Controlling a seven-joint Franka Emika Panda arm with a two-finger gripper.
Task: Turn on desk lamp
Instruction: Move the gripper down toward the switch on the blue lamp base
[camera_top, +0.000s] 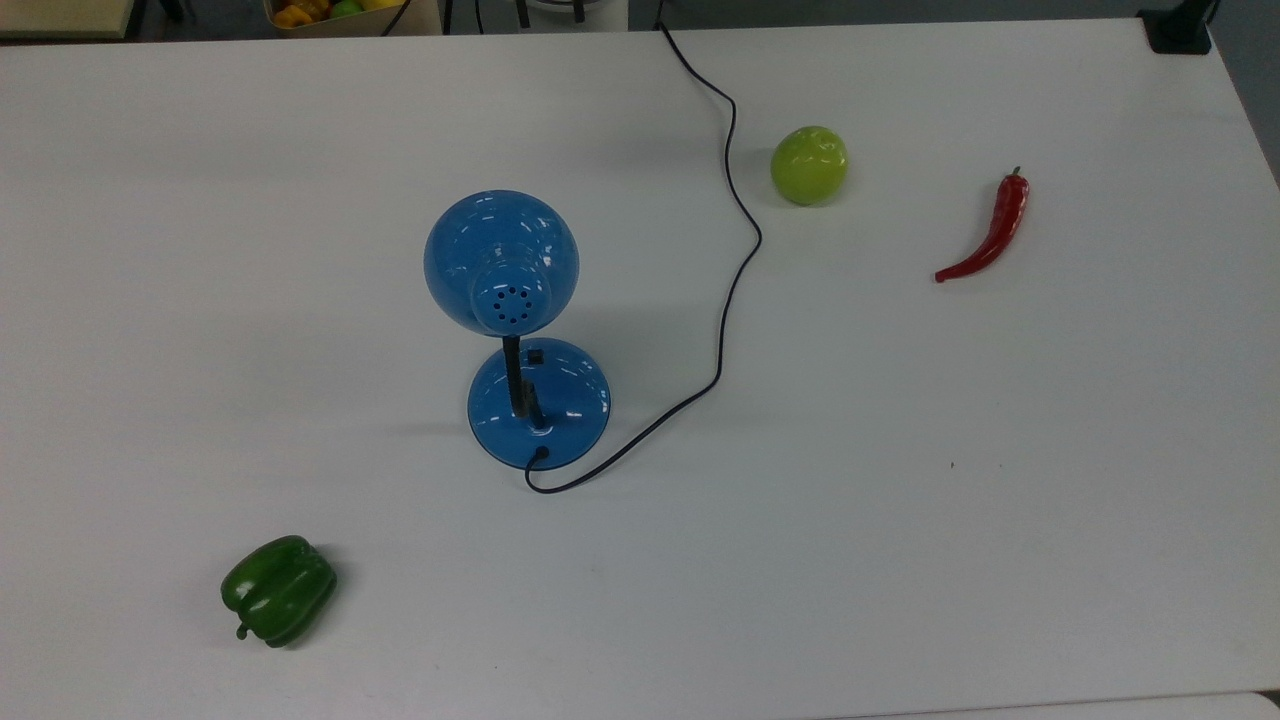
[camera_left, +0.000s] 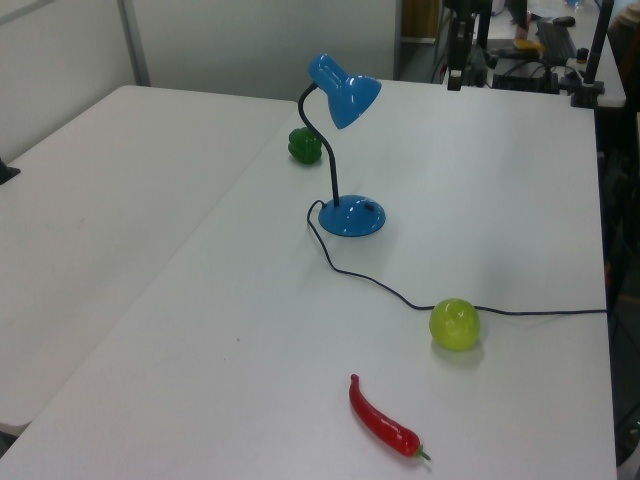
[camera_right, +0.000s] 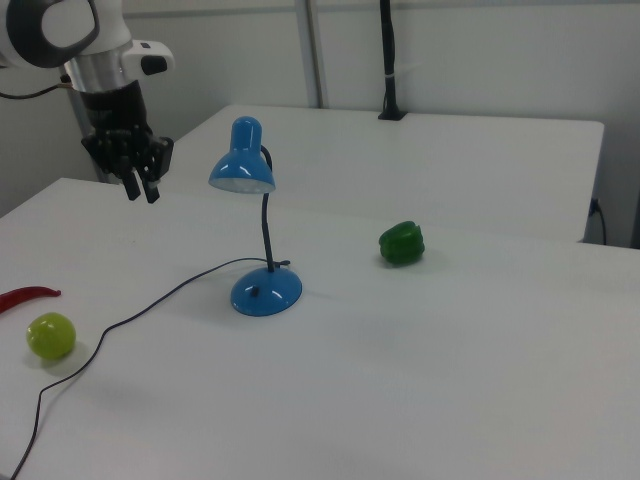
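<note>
White table (camera_top: 900, 500) — desk lamp (camera_top: 512, 330) upright, hand (camera_right: 140, 188) apart.

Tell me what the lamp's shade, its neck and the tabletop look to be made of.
Shade: probably painted metal or hard plastic, glossy blue with sharp highlights. Neck: black and curved, likely a flexible metal gooseneck; its texture is too fine to confirm. Tabletop: smooth matte white, apparently laminate, with soft shadows and no glare.

A broad white table (camera_top: 900, 560) filled the workspace, with a second white table (camera_left: 90, 230) set just beside it, a narrow seam between them. Pale wall panels (camera_right: 480, 50) stood behind, a black post (camera_right: 388, 60) rose at the far table's edge, and cluttered equipment (camera_left: 520, 45) crowded the room beyond.
</note>
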